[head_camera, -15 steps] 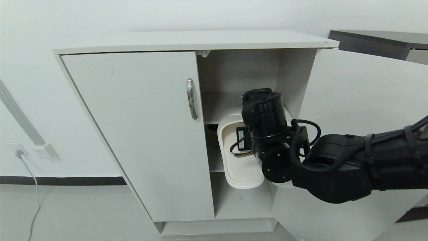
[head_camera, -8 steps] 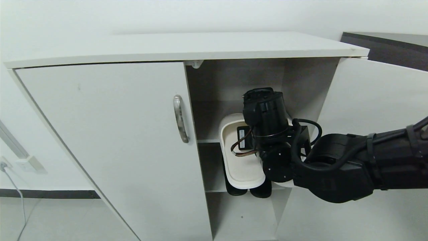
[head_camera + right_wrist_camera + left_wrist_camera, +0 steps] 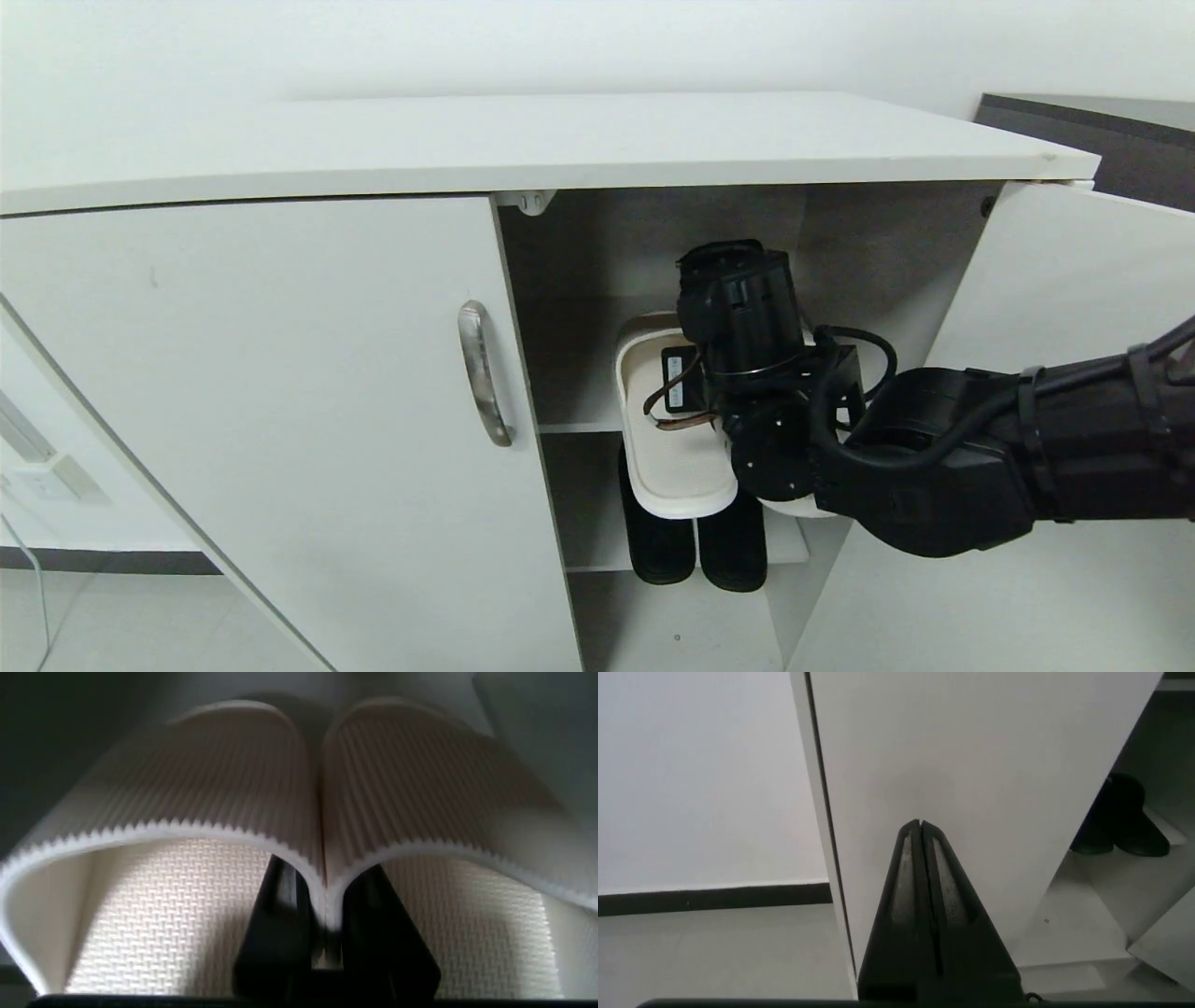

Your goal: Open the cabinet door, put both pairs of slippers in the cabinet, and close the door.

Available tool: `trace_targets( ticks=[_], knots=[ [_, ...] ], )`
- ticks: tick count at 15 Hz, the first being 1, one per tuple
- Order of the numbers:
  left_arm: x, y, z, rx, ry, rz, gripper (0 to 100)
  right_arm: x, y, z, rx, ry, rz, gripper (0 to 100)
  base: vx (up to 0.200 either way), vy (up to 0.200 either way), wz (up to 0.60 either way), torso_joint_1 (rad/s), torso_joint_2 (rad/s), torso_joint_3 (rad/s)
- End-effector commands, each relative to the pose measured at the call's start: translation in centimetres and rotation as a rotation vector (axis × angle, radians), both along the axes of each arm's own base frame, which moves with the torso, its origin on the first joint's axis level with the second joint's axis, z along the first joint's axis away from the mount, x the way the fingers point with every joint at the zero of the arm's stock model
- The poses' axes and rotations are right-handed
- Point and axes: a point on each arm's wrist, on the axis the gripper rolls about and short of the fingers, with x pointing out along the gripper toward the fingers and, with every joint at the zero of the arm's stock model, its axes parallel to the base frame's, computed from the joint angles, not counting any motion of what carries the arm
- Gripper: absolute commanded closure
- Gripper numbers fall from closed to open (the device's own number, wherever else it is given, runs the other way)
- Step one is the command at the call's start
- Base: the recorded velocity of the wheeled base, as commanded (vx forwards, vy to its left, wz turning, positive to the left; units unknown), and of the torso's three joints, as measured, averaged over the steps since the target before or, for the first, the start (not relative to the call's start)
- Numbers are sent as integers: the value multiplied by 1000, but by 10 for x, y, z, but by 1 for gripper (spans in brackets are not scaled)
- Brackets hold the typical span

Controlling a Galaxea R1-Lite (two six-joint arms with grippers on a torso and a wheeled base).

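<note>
Right gripper (image 3: pixel 325 919) pinches the white slippers (image 3: pixel 674 457) by their adjoining straps, so both carry as one; held at 12 o'clock of the shelved black slippers (image 3: pixel 695 551); left gripper (image 3: pixel 920 833) pressed together, idle.

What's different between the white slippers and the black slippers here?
The white slippers are pale; the black slippers are dark. The white slippers hang in the right end effector, clamped by their inner edges; the black slippers rest on a cabinet shelf. The white pair is higher than the black pair. Both pairs are side by side.
</note>
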Motion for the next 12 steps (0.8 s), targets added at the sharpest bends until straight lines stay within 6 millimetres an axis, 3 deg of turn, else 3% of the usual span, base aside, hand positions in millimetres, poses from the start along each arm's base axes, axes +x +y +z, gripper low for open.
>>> trace_targets(
  ticks=[1,12],
  knots=[
    [0,0,0,0,-1,0,100,14,0,-1,6,-4,-26,100,0,0,0,0,0,0],
    [0,0,0,-2,0,0,100,65,9,9,15,1,-87,100,0,0,0,0,0,0]
  ],
)
